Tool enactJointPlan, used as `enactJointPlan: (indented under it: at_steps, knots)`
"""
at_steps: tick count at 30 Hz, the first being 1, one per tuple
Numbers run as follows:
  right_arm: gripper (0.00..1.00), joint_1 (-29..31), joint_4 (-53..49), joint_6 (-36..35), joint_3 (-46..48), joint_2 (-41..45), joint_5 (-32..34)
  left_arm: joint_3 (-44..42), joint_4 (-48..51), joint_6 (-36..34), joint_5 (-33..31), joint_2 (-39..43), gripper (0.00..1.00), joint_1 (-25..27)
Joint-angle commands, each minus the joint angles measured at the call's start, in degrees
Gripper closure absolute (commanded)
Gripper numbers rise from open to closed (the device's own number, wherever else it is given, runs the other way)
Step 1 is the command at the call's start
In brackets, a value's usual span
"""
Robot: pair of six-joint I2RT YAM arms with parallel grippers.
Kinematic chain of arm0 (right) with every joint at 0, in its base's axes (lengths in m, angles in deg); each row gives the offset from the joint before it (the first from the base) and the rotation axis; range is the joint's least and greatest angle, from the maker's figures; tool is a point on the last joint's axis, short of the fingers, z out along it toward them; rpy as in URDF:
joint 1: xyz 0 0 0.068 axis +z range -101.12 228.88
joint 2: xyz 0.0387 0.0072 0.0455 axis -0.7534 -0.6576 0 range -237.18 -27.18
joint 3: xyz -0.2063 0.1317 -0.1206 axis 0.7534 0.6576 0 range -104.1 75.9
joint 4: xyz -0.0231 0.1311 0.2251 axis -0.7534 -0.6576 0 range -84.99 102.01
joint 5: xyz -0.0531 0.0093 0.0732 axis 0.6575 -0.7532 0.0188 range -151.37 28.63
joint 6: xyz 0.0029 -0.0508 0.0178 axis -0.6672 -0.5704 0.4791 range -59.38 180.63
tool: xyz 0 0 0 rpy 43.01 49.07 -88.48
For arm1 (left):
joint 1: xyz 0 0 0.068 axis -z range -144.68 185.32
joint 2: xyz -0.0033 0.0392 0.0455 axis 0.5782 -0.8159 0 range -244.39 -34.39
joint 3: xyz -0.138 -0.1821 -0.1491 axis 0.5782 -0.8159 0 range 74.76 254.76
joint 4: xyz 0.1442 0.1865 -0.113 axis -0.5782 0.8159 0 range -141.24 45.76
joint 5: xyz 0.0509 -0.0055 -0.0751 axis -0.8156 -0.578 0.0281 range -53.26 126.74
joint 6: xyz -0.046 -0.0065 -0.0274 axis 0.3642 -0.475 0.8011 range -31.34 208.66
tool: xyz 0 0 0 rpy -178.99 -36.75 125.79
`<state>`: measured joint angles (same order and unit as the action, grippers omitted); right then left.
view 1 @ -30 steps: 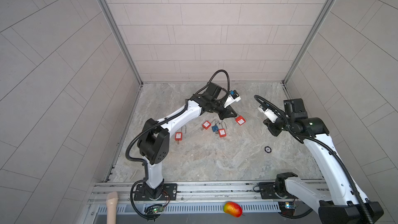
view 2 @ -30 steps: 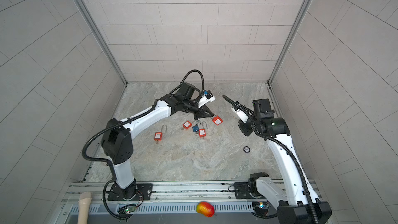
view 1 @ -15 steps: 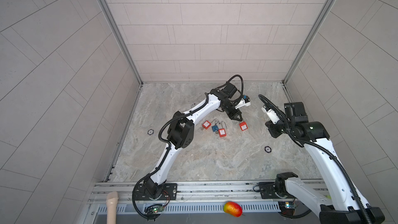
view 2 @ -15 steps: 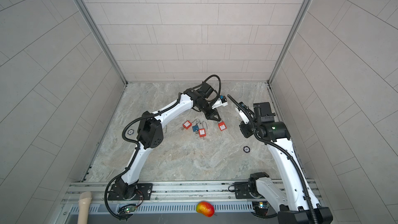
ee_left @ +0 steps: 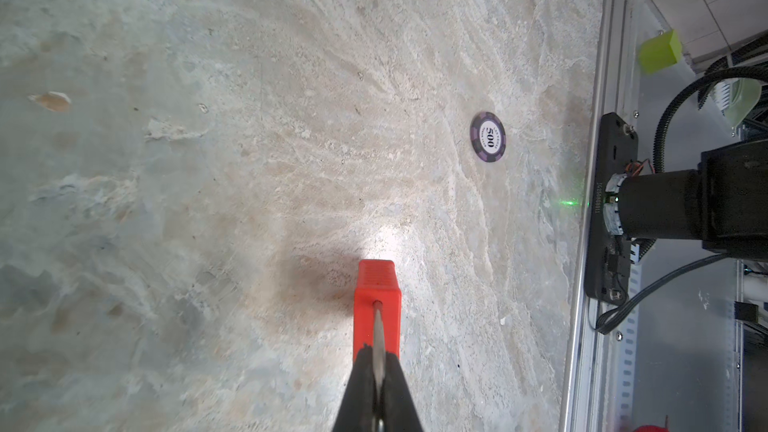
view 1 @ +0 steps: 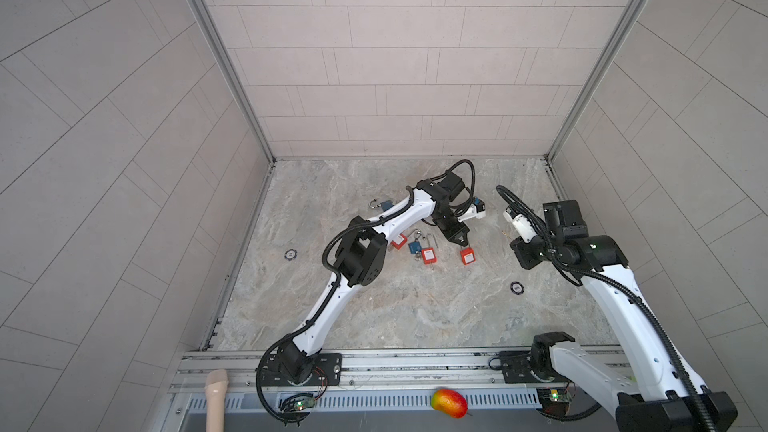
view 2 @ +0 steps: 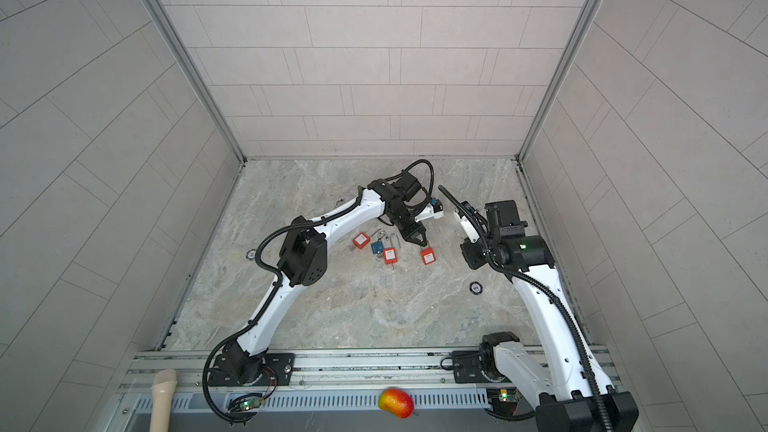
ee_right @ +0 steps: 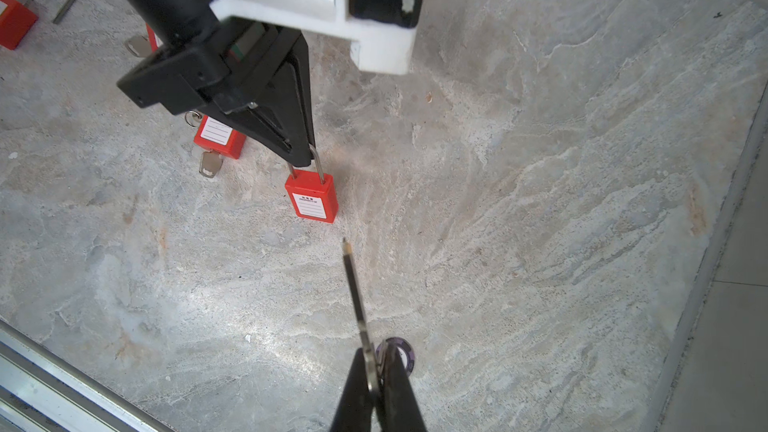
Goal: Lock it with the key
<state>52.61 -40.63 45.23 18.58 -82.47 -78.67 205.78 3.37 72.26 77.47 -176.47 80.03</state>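
Left fingers (ee_left: 357,392) clamped on shackle (ee_right: 318,166) of lock (ee_right: 312,200), red body hanging low over worktop (ee_right: 540,201) centre, probably to hold it steady for insertion. Right fingers (ee_right: 399,401) clamped on key (ee_right: 353,280), blade aimed at lock, tip near, not touching. Keyway hidden

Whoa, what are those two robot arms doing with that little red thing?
They're getting ready to work a padlock with a key. The left gripper is pinching a red padlock by its metal loop, holding it upright over the table. The right gripper is shut on a thin key, pointed toward the padlock but not in it yet. More padlocks lie on the table nearby.
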Motion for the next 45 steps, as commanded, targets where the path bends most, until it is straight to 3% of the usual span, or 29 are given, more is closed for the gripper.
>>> enactJointPlan:
  at_steps: [1,16,21,26,32,37,39,45]
  knots:
    - [1.0,-0.1,0.9,1.6,0.5,-0.2,0.7,2.0,-0.2,0.7,-2.1,-1.2,1.0,0.9]
    - [1.0,-0.3,3.7,2.3,1.6,-1.3,4.6,4.2,-4.9,3.6,-22.3,-4.3,0.82,4.3]
    - [1.0,-0.3,4.1,3.1,1.7,-1.7,4.5,4.9,-8.9,5.3,-25.7,-4.6,0.77,4.7]
    - [1.0,-0.3,4.8,5.8,1.7,-1.2,4.3,5.1,-12.4,6.8,-27.0,-4.3,0.63,4.7]
    - [1.0,-0.3,5.2,10.3,1.3,0.2,0.2,4.4,-15.1,8.1,-27.1,1.5,0.6,1.7]
    - [1.0,-0.2,5.4,18.4,0.4,-1.2,-2.7,-6.1,-20.1,10.6,-23.7,13.7,0.6,-4.2]
    - [1.0,0.0,6.5,21.5,1.3,-2.7,-5.7,-14.3,-23.9,12.1,-20.9,20.4,0.6,-6.5]
    - [0.99,1.0,8.2,28.1,2.5,-10.6,-5.5,-35.0,-28.7,13.5,-18.8,38.0,0.6,-10.8]
